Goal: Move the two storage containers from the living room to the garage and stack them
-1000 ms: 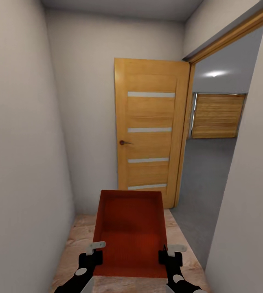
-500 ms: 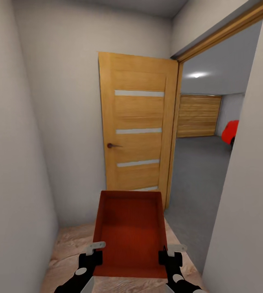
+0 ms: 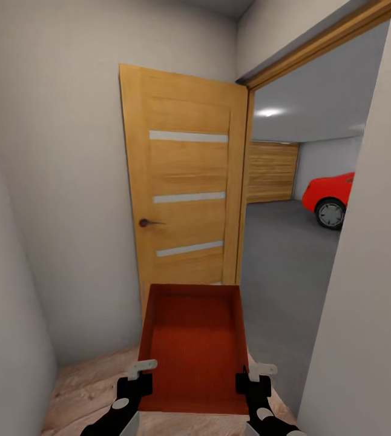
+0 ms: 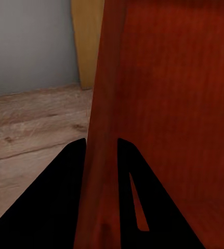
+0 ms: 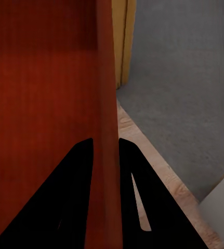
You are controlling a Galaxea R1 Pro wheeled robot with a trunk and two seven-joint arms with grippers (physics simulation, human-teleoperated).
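Orange-red storage container [image 3: 192, 348] clamped by left claw [image 3: 136, 376] and right claw [image 3: 251, 378] on opposite walls, head view adds open wooden door [image 3: 183, 181], red car [image 3: 331, 197], grey garage floor [image 3: 280, 254], wrist views give each wall pinched between black fingers [image 4: 65, 202].

Black arms, white patches, black fingers [image 3: 142, 366]

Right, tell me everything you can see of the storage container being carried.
The storage container is an orange-red, open-topped rectangular box with thin straight walls and a flat, finely ribbed bottom, empty inside. It is held level in front of the robot, above the wood-plank floor, long side pointing toward the open wooden door. The left gripper clamps its left wall and the right gripper its right wall; each wrist view shows a wall between the fingers.
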